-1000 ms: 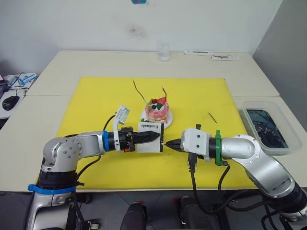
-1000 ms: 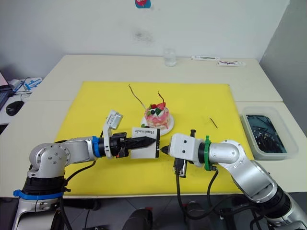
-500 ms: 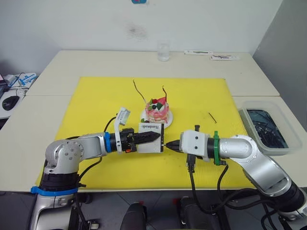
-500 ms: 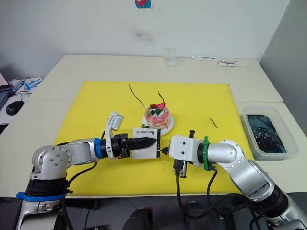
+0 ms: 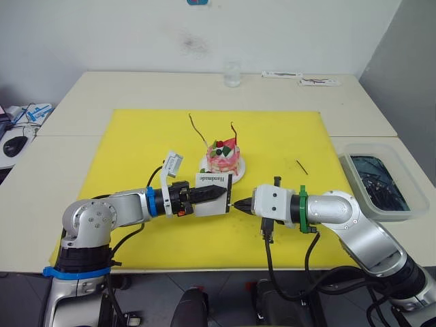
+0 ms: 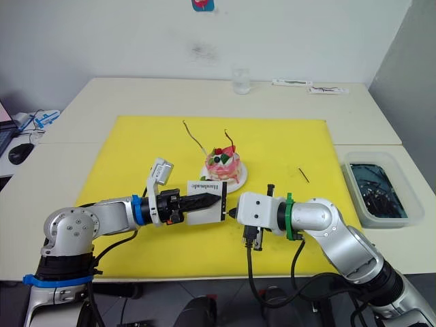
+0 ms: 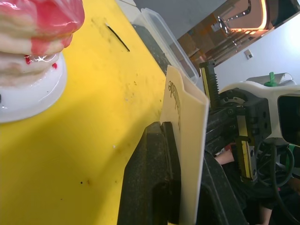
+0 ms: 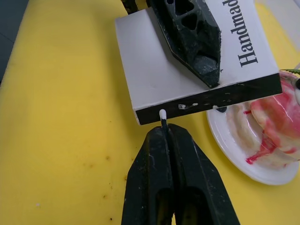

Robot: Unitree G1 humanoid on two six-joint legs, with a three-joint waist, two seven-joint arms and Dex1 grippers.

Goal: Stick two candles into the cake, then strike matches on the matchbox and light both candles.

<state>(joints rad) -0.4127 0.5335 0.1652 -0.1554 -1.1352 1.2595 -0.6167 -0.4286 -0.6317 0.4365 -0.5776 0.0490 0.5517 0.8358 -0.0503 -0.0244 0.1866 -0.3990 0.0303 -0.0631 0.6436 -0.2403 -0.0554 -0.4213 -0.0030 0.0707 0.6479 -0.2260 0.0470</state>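
Matchbox clamped in my left fingers; right fingers pinch match, white tip touching black strip, near cake.

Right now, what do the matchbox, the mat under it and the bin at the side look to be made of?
The matchbox looks like matte white card with printed lettering and a dark, scuffed striking strip. The yellow mat seems soft foam or rubber: dull, no glare, small specks. The bin looks like clear plastic, since its dark contents show through its walls.
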